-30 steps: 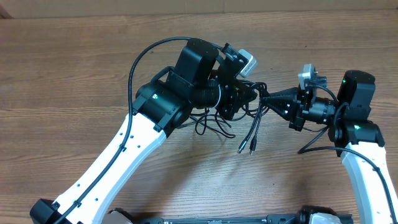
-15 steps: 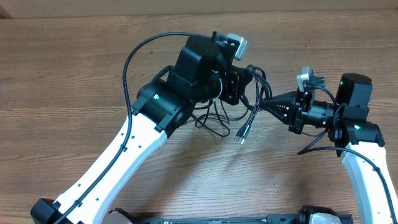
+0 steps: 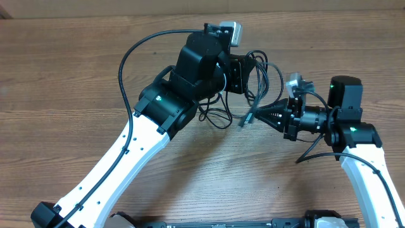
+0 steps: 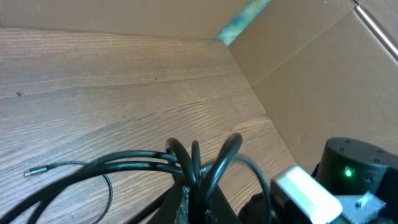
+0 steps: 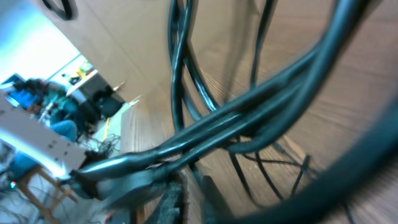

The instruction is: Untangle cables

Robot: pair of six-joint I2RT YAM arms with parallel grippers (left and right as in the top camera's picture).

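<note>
The cables [image 3: 214,118] are thin black cords tangled between my two grippers, with a loop [image 3: 264,66] standing up by the left one. My left gripper [image 3: 249,71] is above the far middle of the table, shut on several strands. In the left wrist view the cables [image 4: 124,163] fan out from the left gripper [image 4: 194,190], and one small plug [image 4: 35,172] lies on the wood. My right gripper [image 3: 253,116] points left, shut on the cables near their plug ends [image 3: 243,121]. In the right wrist view the cables [image 5: 236,121] cross the right gripper [image 5: 193,177].
The wooden table [image 3: 76,69] runs wide to the left and front. A brown cardboard wall [image 4: 311,68] stands behind the far edge. The thick cord [image 3: 124,63] of the left arm arcs over the left side. The right arm [image 3: 361,158] fills the right front.
My left gripper has drawn the cables toward the far edge. My right gripper moved left and nearer. The plug ends, which hung low, now sit at the right gripper's tips.
</note>
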